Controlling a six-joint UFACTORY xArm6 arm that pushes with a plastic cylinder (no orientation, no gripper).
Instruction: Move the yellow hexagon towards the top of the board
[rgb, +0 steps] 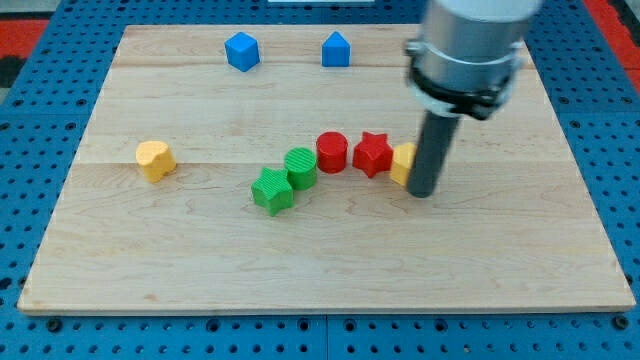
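my tip (424, 192) touches the yellow hexagon (402, 164) right of the red star (372, 153), near the board (200, 270) middle; there are no jaws to tell of.

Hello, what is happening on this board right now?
A robot arm with a dark rod is working on a wooden board. My tip sits against the right side of the yellow hexagon, which is partly hidden behind the rod, beside the red star. The hexagon is in the middle row of blocks, not yet near the top.
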